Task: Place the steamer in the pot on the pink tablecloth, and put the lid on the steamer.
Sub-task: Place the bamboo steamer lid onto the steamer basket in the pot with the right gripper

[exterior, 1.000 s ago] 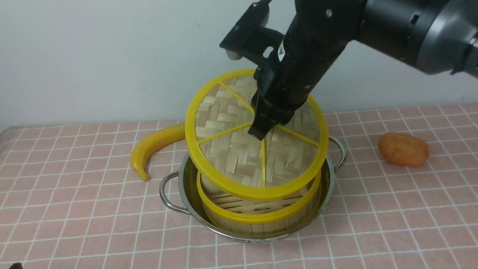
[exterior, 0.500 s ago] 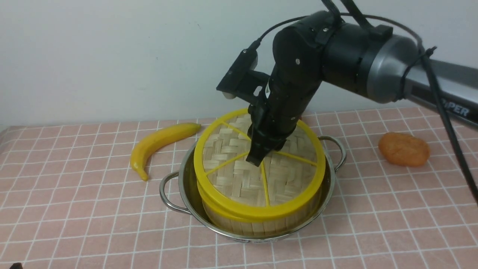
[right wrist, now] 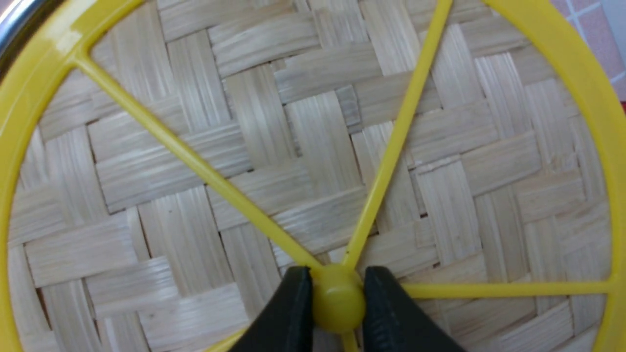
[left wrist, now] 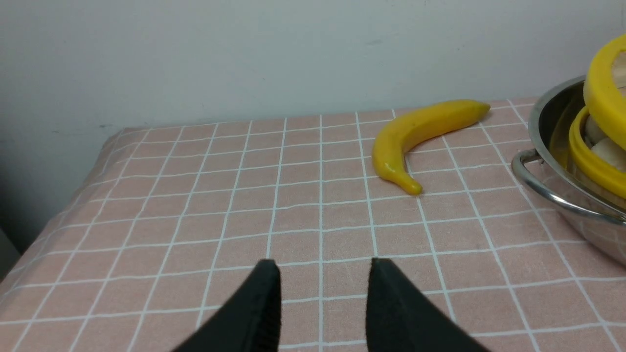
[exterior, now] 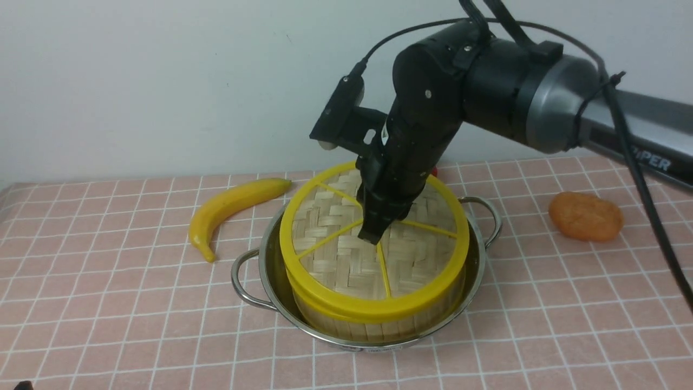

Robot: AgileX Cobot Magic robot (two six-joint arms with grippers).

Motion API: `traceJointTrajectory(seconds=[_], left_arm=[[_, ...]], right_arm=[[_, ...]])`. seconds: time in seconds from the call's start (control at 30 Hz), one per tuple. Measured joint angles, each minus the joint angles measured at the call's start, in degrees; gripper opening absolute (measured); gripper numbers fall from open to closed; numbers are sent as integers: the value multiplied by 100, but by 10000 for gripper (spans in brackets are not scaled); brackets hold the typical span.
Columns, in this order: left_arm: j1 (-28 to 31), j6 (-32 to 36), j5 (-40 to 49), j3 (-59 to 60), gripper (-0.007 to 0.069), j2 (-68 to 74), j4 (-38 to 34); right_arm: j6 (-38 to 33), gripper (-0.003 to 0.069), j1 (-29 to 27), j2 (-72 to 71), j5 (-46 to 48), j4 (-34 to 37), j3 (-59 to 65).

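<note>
Yellow plastic, a small round centre hub [right wrist: 337, 305], sits pinched between the two black fingers of the right gripper [right wrist: 337, 293], whose jaws are narrowed onto it and grip nothing else. Spreading out from that hub all round the fingers is the lid [exterior: 335, 254], a flat woven-bamboo disc with thin yellow spokes and a thick yellow rim. Directly below the gripper, under the lid, stands the steamer [exterior: 373, 325], already inside the shiny steel pot [exterior: 269, 260]. The lid lies nearly level on it, though on the side nearest the banana a gap shows between the two yellow rims. It looks light and stiff at the rim, the woven panel thin and likely to give if pressed, so the hub is the sensible hold, small and smooth enough to slip. Beneath the pot spreads the pink tablecloth [exterior: 108, 271]. Further out to the gripper's left lies a yellow banana [exterior: 227, 208], and to its right an orange lump [exterior: 584, 216]. Well apart, the left gripper [left wrist: 324, 266] hovers over bare cloth, jaws partly apart and empty.
</note>
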Motion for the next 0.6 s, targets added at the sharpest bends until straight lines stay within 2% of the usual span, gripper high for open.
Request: traceJointTrajectory(seconds=[0.5, 0.6], left_arm=[[0, 0, 0, 0, 243, 0, 0], [0, 0, 0, 0, 243, 0, 0]], right_arm=[[-303, 148, 0, 240, -334, -48, 0], [-547, 148, 0, 240, -335, -48, 0]])
